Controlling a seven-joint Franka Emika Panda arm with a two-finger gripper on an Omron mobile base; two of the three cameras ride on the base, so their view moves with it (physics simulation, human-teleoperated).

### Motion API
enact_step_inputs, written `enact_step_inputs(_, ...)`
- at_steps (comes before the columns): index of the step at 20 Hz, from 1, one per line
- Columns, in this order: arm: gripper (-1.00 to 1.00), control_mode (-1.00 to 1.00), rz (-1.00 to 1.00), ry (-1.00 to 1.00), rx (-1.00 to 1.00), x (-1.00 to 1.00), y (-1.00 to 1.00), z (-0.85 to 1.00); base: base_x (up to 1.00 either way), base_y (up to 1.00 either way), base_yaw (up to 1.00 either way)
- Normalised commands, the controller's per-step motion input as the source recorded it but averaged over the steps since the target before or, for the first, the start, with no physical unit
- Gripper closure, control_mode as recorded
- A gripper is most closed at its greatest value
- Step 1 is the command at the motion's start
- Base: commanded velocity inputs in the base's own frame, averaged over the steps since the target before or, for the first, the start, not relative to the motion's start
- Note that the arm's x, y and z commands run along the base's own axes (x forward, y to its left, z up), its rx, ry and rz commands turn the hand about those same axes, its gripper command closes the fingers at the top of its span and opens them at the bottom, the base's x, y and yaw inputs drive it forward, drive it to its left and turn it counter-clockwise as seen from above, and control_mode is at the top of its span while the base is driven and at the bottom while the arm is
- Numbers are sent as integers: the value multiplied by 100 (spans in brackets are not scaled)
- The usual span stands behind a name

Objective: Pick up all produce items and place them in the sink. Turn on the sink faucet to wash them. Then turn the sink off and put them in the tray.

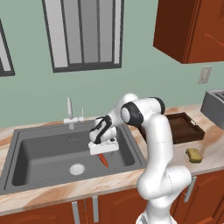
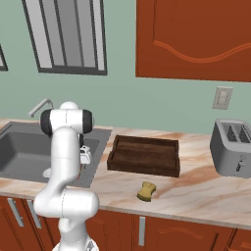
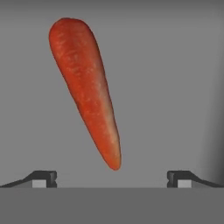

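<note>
A slim red-orange carrot-like produce item (image 1: pixel 104 160) lies on the floor of the dark grey sink (image 1: pixel 43 153), right of the round drain. My gripper (image 1: pixel 102 153) hangs just above it, pointing down into the basin. In the hand view the produce item (image 3: pixel 87 92) lies lengthwise between my open fingertips (image 3: pixel 43 178), with nothing held. The pale sink faucet (image 1: pixel 70 114) stands behind the basin, and no water shows. The dark brown tray (image 1: pixel 181 127) sits on the counter right of the sink, also seen as tray (image 2: pixel 144 156).
A yellow sponge (image 1: pixel 194 154) lies on the counter in front of the tray. A grey toaster (image 2: pixel 233 147) stands at the far right. Wooden cabinets hang above, and the sink (image 2: pixel 19 147) walls surround the hand.
</note>
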Motion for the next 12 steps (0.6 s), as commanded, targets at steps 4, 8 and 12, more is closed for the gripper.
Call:
enact_step_inputs(4, -100, -100, 0, 0, -2, 20, 8, -15, 0, 0, 0)
enact_step_inputs(8, -100, -100, 0, 0, -2, 18, 8, -18, 0, 0, 0)
enact_step_inputs(12, -100, -100, 0, 0, -3, 15, 6, -20, 0, 0, 0)
